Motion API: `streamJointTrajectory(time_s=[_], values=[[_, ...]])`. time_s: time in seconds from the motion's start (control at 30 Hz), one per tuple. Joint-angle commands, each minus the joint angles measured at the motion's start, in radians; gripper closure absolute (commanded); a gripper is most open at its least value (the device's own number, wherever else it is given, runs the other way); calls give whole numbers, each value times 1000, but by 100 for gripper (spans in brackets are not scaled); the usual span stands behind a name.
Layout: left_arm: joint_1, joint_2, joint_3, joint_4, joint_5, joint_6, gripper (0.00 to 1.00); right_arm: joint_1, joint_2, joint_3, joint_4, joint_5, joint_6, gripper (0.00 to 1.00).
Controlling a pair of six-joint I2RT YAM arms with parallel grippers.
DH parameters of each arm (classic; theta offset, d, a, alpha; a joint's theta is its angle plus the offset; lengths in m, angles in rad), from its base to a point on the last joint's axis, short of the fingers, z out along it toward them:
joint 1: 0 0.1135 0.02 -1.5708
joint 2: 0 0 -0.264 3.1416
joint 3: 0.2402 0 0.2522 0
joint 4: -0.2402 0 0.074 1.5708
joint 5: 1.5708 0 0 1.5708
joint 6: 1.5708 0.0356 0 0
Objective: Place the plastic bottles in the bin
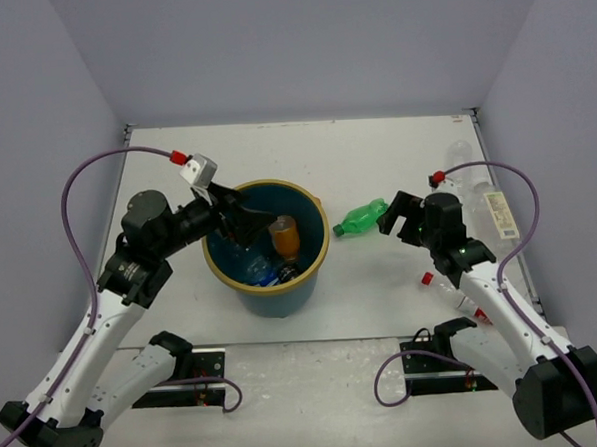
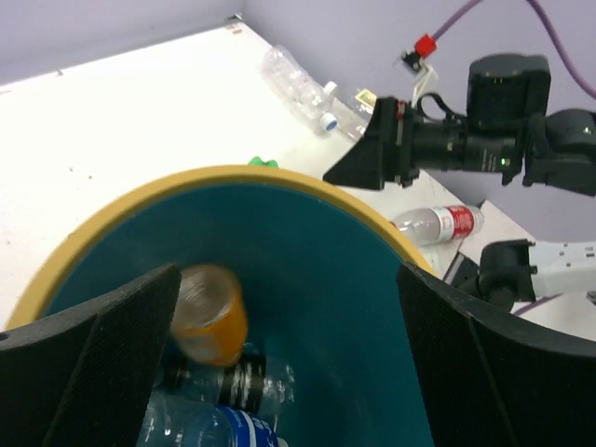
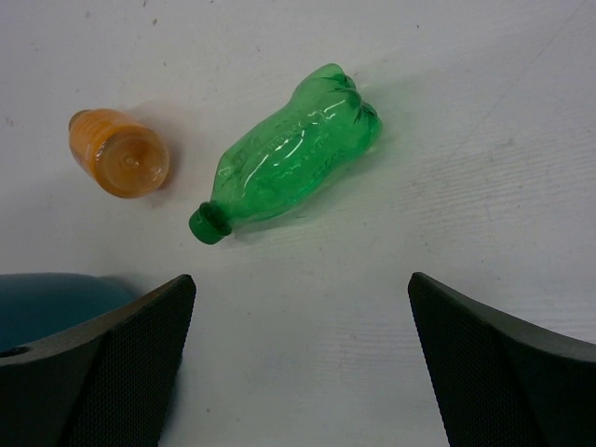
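Table [image 1: 375, 149] in white, teal bin [image 1: 282, 296] near its front edge, left gripper [image 1: 240, 222] over the bin with fingers wide apart, right gripper [image 1: 390, 217] spread open beside green bottle [image 1: 360, 220] lying mid-table, clear bottles [image 1: 477, 189] along right edge, orange bottle [image 1: 285, 237] inside bin

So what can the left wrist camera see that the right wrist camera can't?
Only the left wrist camera looks down inside the bin, where bottles lie at the bottom. It also catches the right arm and a red-labelled bottle on the table. Only the right wrist camera shows the whole green bottle, lying on its side. Both show part of the bin and that green bottle, though the left wrist view gets only a sliver behind the rim.
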Motion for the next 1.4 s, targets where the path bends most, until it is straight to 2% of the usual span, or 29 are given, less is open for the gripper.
streamJointTrajectory(time_s=[0.0, 0.1, 0.2, 0.27, 0.3, 0.37, 0.43, 0.6, 0.7, 0.8, 1.07, 1.17, 1.2, 1.23, 1.37], values=[[-4, 56, 150, -11, -143, 39, 0, 11, 40, 69, 50, 30, 45, 1], [-4, 114, 258, -55, -279, 72, 0, 17, 92, 93, 60, 47, 60, 1], [5, 171, 321, -92, -482, 100, 0, 21, 177, 133, 34, 57, 79, 1], [38, 222, 343, -106, -539, 102, 0, 27, 253, 160, 36, 67, 100, 1], [99, 235, 340, -101, -535, 93, 0, 29, 280, 168, 41, 71, 105, 1], [197, 251, 316, -82, -407, 37, 0, 32, 327, 186, 41, 84, 129, 1], [311, 261, 256, -54, -354, -4, 0, 34, 409, 227, 13, 93, 152, 1], [341, 244, 87, -98, -638, -98, 0, 50, 589, 329, -6, 151, 177, 1], [341, 187, -41, -59, -646, -131, 0, 51, 674, 364, 4, 128, 199, 1], [341, 127, -108, -43, -641, -136, 0, 54, 721, 380, 17, 109, 222, 1], [341, 32, -168, -97, -676, -130, 0, 57, 795, 392, 13, 111, 308, 3], [341, 24, -189, -107, -663, -146, 0, 61, 809, 385, 27, 115, 323, 15], [341, 26, -195, -104, -648, -151, 0, 64, 811, 385, 31, 116, 322, 22], [341, 28, -203, -101, -641, -155, 0, 65, 812, 384, 34, 117, 315, 34], [341, 43, -216, -99, -636, -161, 0, 68, 801, 383, 35, 120, 278, 64]])
